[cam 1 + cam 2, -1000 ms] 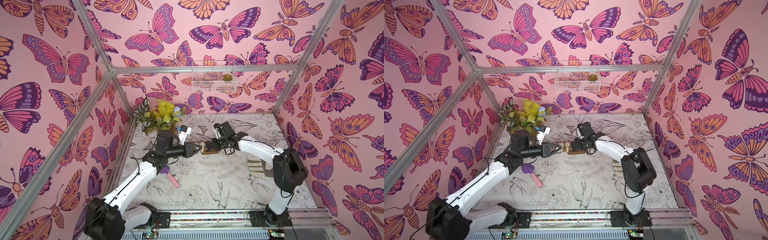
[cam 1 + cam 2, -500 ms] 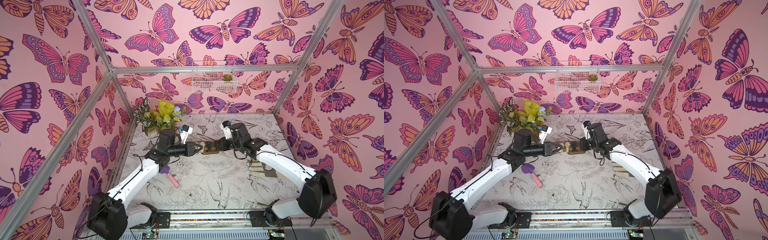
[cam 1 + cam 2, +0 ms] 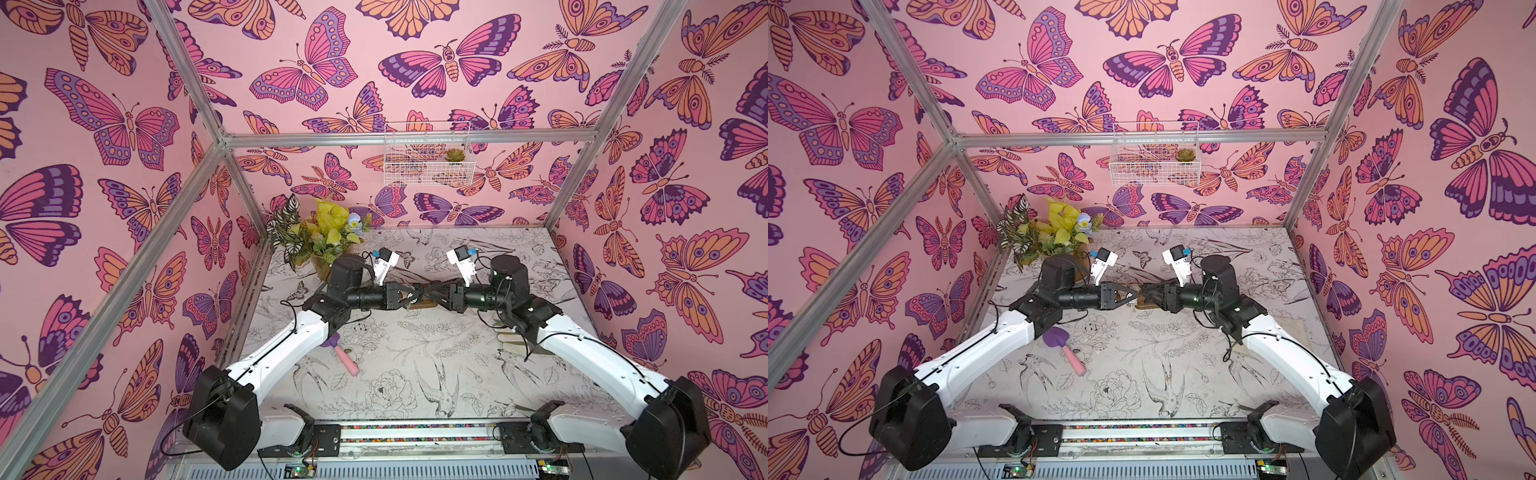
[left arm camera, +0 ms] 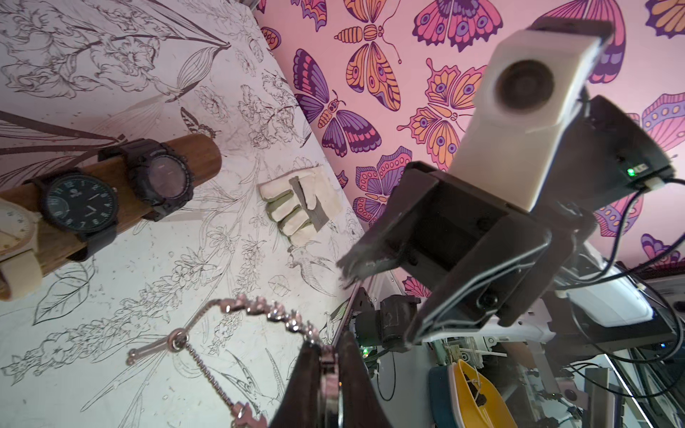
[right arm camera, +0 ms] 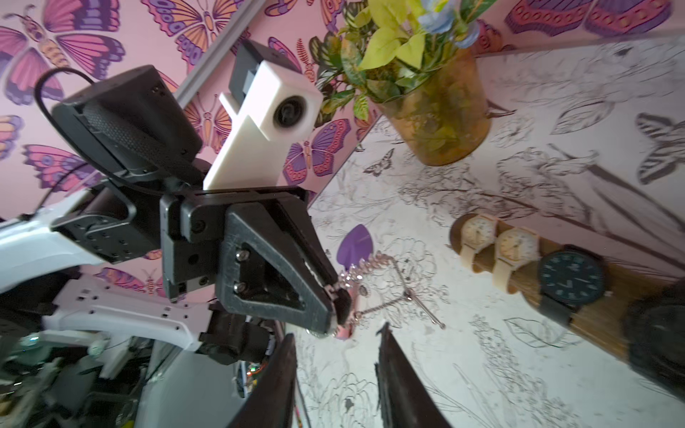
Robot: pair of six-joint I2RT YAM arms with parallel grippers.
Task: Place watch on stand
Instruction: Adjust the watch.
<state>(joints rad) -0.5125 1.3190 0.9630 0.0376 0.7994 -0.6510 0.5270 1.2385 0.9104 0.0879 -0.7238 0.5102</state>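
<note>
Watch, one, silver chain band, pinched in closed left claw, aloft near stand, one bar, two cream watches, two black watches, right claw parted, empty.

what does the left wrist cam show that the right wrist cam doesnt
Only left wrist: a cream fabric glove. Only right wrist: a leafy plant in an amber pot and a purple plastic scoop. Both: the brown wooden bar stand, a black round-dial watch on it, and the silver chain watch pinched by the left gripper.
</note>
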